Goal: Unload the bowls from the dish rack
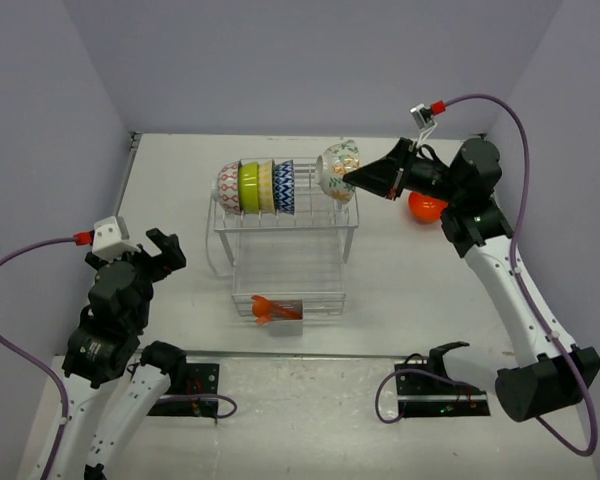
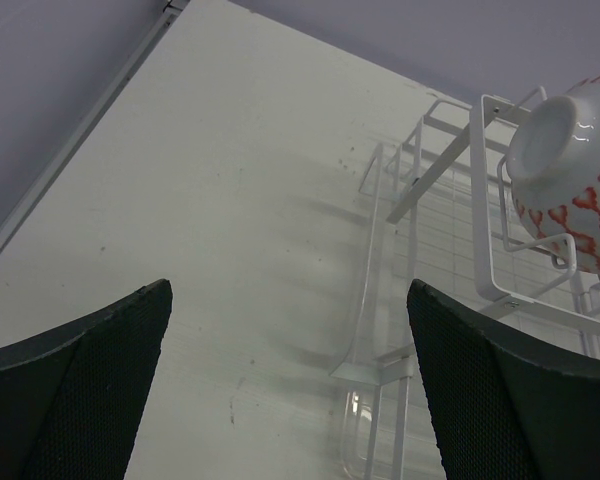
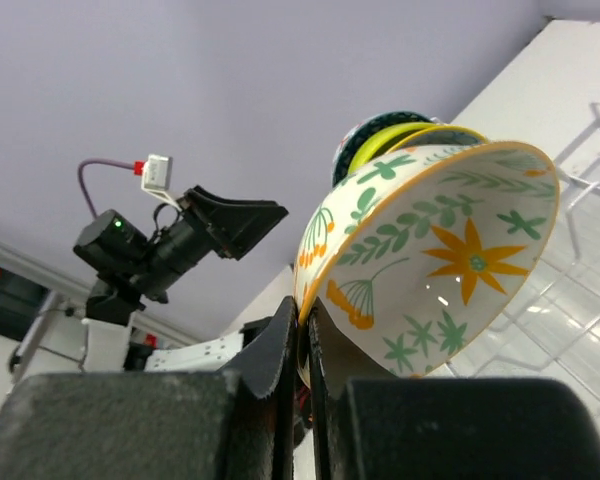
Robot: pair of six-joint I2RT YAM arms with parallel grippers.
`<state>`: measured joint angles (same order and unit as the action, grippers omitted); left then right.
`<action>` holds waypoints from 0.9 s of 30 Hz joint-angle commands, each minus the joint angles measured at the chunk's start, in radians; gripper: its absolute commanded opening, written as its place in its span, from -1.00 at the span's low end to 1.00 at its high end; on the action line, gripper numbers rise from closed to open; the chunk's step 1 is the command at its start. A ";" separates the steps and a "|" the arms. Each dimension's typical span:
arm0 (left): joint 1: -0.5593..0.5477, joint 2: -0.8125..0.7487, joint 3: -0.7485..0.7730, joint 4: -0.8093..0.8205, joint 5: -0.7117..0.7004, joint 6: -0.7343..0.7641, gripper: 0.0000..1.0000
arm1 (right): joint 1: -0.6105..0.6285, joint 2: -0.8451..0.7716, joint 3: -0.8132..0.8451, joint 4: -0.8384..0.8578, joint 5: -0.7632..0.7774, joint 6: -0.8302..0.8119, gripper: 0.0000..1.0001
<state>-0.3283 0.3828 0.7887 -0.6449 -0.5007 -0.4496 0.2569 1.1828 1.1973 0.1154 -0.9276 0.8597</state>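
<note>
My right gripper [image 1: 352, 178] is shut on the rim of a white floral bowl [image 1: 337, 170], held tilted above the right end of the white wire dish rack [image 1: 346, 242]. In the right wrist view its jaws [image 3: 305, 320] pinch the floral bowl [image 3: 450, 270] at its yellow edge. A red-patterned bowl [image 1: 227, 187], a lime green bowl [image 1: 248, 186], a cream-yellow bowl [image 1: 265, 186] and a blue-patterned bowl [image 1: 284, 186] stand on edge in the upper shelf. An orange bowl [image 1: 426, 207] lies on the table under my right arm. My left gripper [image 1: 166, 251] is open and empty, left of the rack; the red-patterned bowl [image 2: 570, 170] shows at its upper right.
Orange utensils [image 1: 272, 308] lie in the rack's front holder. The rack's wire frame [image 2: 485, 240] stands right of my left gripper's fingers [image 2: 90, 385]. Walls close in the table at the back and both sides.
</note>
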 commanded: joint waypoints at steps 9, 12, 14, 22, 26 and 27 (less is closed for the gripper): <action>0.006 -0.010 -0.005 0.053 0.021 0.023 1.00 | -0.054 -0.360 0.018 -0.577 0.582 -0.563 -1.00; 0.006 -0.007 -0.006 0.060 0.034 0.028 1.00 | -0.073 -0.345 0.008 -0.667 0.708 -0.596 -1.00; 0.006 -0.002 -0.005 0.060 0.036 0.029 1.00 | -0.074 -0.318 0.001 -0.724 0.826 -0.608 -1.00; 0.006 -0.031 -0.008 0.060 0.036 0.029 1.00 | -0.076 -0.189 -0.080 -0.760 0.954 -0.588 -1.00; 0.005 -0.035 -0.008 0.062 0.040 0.029 1.00 | -0.076 -0.183 -0.079 -0.769 0.967 -0.588 -1.00; 0.005 -0.036 -0.008 0.062 0.040 0.029 1.00 | -0.076 -0.175 -0.074 -0.781 0.986 -0.590 -1.00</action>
<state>-0.3283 0.3542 0.7872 -0.6243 -0.4740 -0.4419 0.1822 1.0428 1.0691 -0.7174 -0.0109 0.2878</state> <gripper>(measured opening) 0.997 0.029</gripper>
